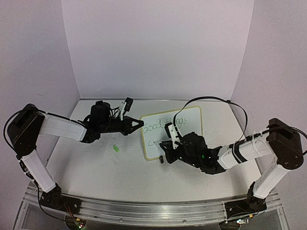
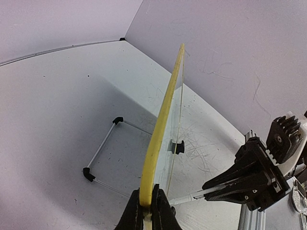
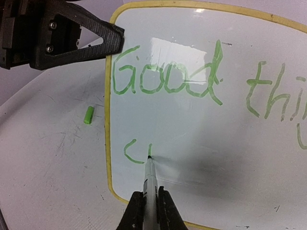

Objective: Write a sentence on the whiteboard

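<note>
Two clamps: the left gripper bites the edge of the yellow-rimmed, thin white plastic whiteboard, propped mid-table. The right gripper pinches a slim pale marker at the unfinished green handwritten sentence. Light and slick, the board probably skids unless edge-held.

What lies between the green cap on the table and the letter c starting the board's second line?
Bare tabletop, then the yellow rim of the whiteboard; the right wrist view shows it.

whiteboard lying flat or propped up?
Propped up: the whiteboard stands on edge on its wire stand, with the left claw clamped on its yellow rim.
</note>
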Available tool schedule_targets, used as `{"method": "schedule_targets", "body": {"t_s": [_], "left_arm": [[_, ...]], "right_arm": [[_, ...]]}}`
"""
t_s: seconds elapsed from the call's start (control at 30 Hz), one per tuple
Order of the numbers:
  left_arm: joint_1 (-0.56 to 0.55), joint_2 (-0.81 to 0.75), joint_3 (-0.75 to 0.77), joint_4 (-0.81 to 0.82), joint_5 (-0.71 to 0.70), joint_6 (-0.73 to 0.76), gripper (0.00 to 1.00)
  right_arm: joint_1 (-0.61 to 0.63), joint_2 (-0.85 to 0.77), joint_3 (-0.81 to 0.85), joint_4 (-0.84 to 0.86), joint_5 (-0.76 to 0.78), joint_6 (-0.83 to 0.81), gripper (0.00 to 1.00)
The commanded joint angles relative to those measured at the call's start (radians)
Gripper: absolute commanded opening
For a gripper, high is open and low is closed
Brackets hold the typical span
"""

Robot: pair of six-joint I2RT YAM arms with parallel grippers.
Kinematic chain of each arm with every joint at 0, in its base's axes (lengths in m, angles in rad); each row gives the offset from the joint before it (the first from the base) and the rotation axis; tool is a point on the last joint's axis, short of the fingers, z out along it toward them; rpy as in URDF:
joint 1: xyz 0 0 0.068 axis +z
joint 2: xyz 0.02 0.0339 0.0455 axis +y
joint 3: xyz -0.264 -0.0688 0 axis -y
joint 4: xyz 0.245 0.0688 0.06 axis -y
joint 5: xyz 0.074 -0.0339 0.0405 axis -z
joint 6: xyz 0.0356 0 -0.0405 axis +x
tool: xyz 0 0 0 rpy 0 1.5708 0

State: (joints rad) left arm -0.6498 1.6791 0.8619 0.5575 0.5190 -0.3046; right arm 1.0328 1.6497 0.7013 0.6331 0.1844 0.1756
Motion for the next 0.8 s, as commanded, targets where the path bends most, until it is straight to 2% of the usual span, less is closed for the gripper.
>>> {"method": "schedule_targets", "body": {"t_s": [0.0,0.77], "left_arm": [[0.004,-0.002,0.038,-0.006,-0.053,0.058,0.0],[0.004,-0.009,0.031,-0.009,-0.053,0.061,0.0]], "right_arm": [[-0.001,0.004,0.021,-0.028,0.013,0.017,0.0],[-0.001,-0.017,0.007,-0.009,0.144,0.048,0.0]]}}
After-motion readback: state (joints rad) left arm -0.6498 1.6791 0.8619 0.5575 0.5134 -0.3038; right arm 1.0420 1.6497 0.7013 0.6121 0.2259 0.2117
